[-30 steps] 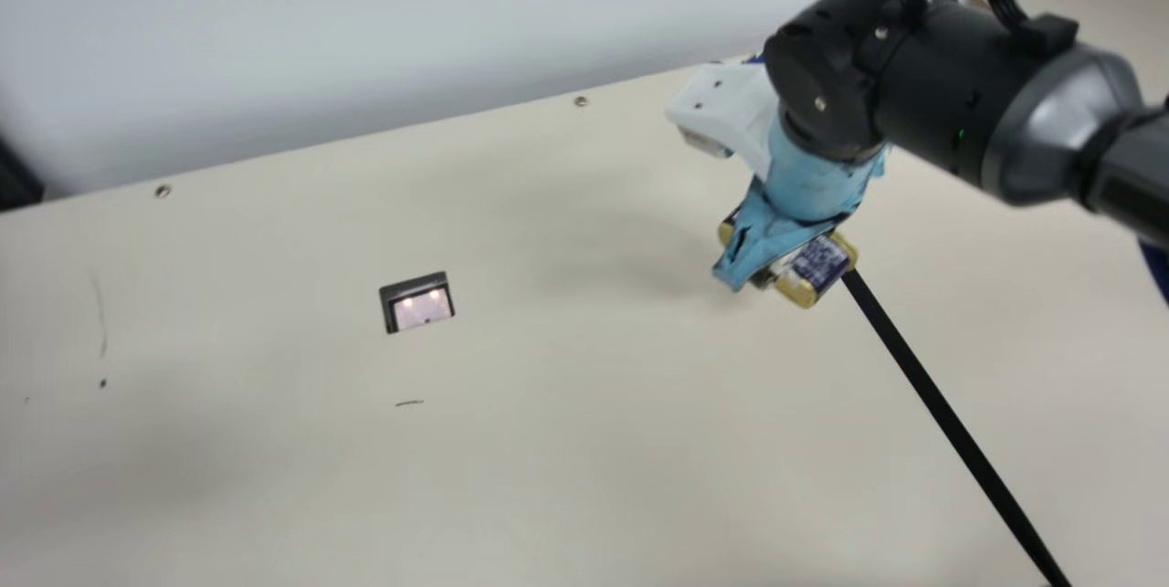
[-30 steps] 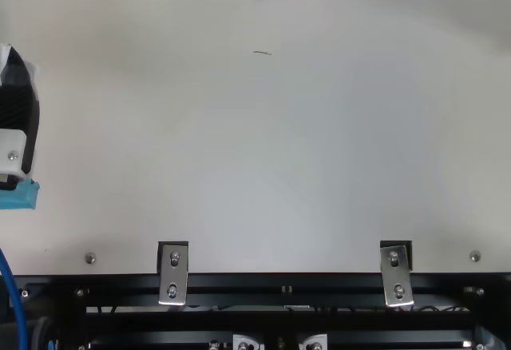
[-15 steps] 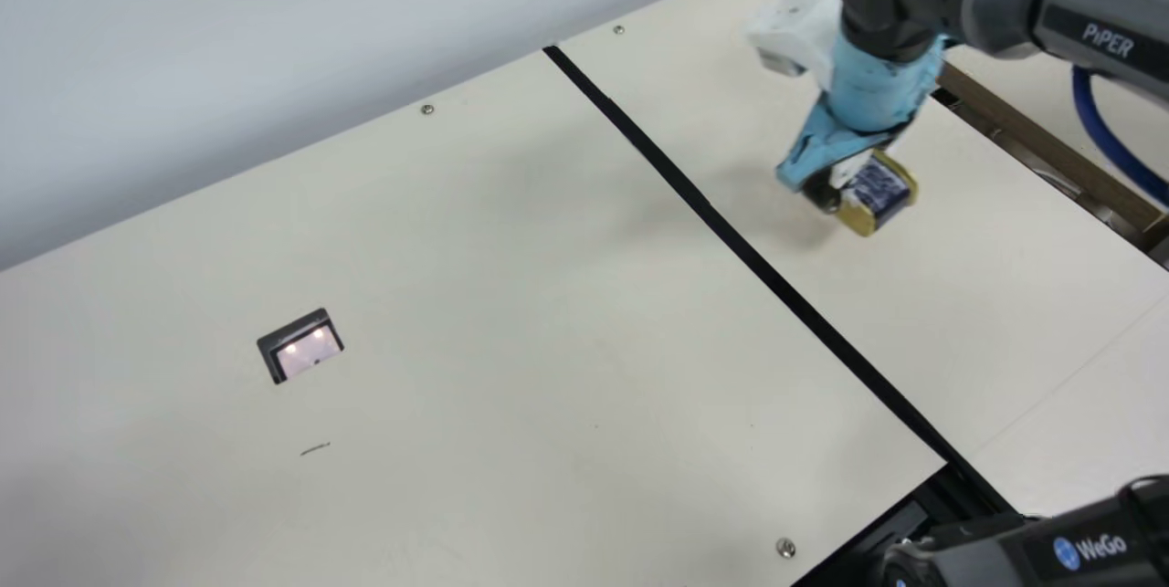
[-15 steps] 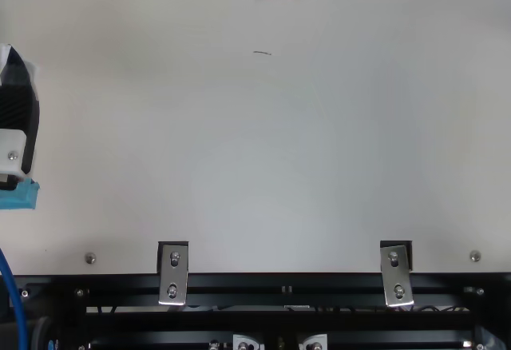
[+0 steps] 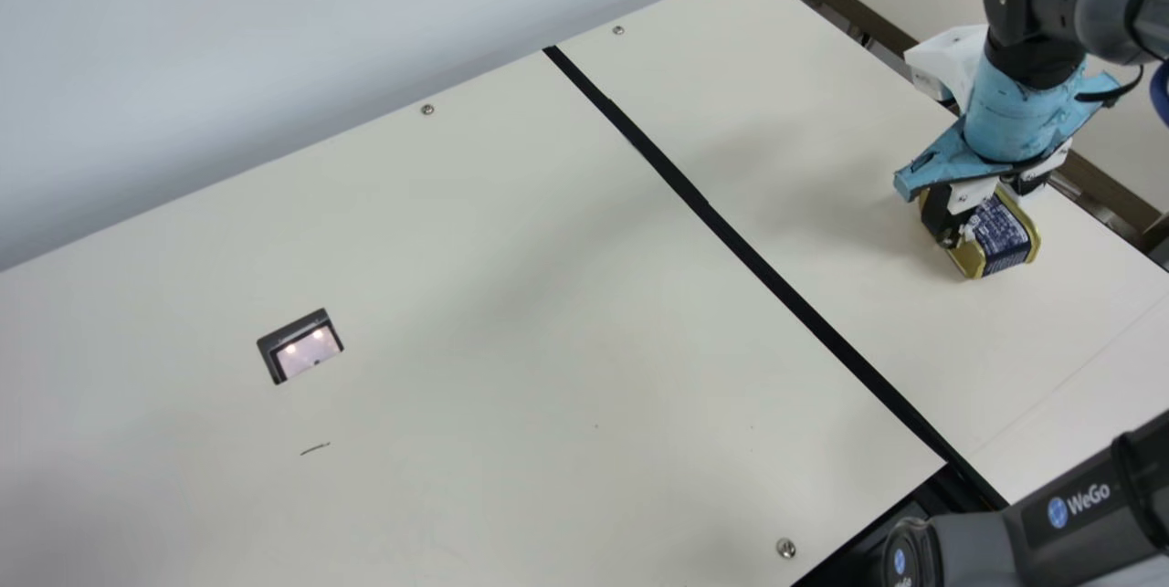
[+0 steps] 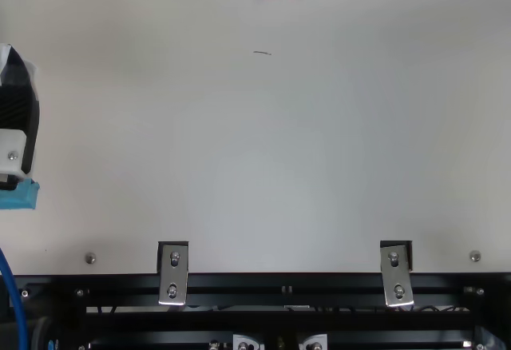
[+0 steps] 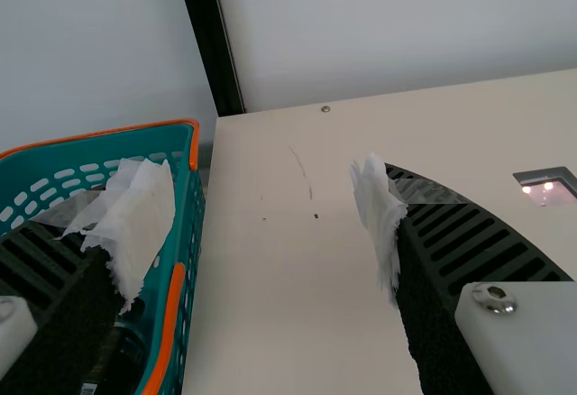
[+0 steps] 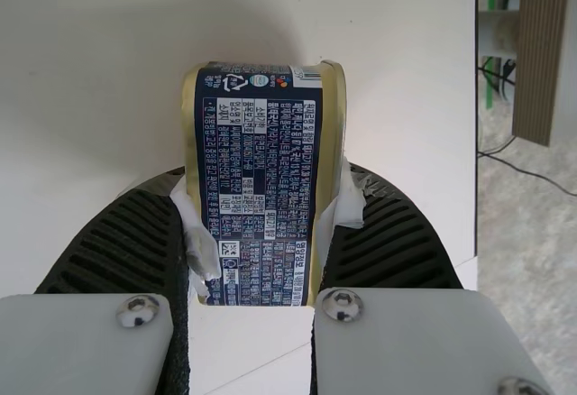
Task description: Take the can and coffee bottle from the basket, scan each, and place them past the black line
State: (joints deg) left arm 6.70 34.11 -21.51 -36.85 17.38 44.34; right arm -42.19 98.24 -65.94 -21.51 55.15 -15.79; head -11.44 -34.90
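Right tool (image 8: pixel 268 183): clamped on the can (image 5: pixel 1005 235), past the black line (image 5: pixel 776 277)!
Can: ease it down level, release once seated.
Left tool (image 7: pixel 260 183): fingers apart.

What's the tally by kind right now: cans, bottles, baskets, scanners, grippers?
Cans: 1, the can between the right gripper's fingers
Bottles: 1, a dark bottle, partly hidden in the basket
Baskets: 1, teal basket
Scanners: 1, scanner
Grippers: 2, right and left gripper
Total: 6
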